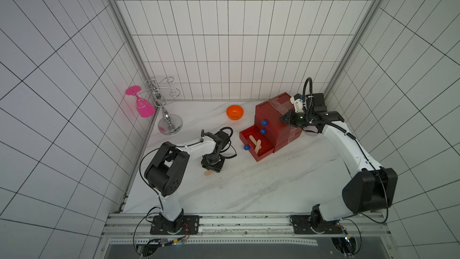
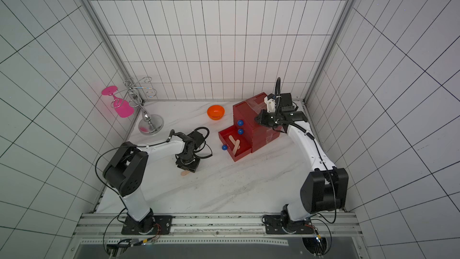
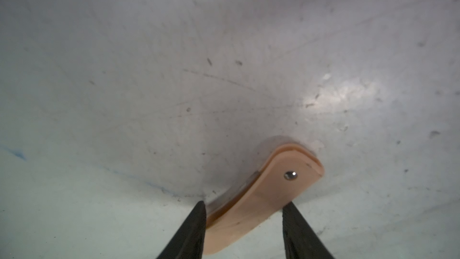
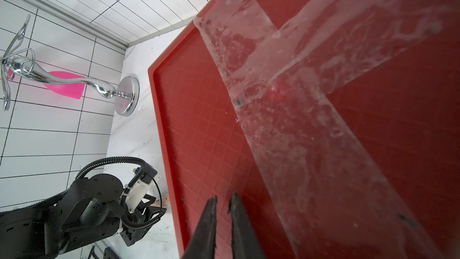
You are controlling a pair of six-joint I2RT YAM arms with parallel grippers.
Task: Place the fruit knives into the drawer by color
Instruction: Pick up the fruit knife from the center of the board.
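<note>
The red drawer (image 1: 273, 115) (image 2: 249, 113) is a chest of three at the back right. Its bottom drawer (image 1: 263, 154) is pulled out, and two peach fruit knives (image 1: 257, 143) (image 2: 235, 144) lie crossed inside. A third peach knife (image 1: 208, 173) (image 3: 261, 195) lies flat on the table. My left gripper (image 1: 211, 169) (image 3: 242, 210) points down over it, open, with a finger on each side of the knife. My right gripper (image 1: 282, 119) (image 4: 222, 200) hovers close over the chest's taped top (image 4: 286, 95). It is shut to a narrow slit with nothing between the fingers.
An orange bowl (image 1: 234, 112) sits left of the chest near the back wall. A chrome glass rack (image 1: 169, 120) holding a pink glass (image 1: 143, 107) stands in the back left corner. Blue ball knobs (image 1: 264, 122) stick out of the drawer fronts.
</note>
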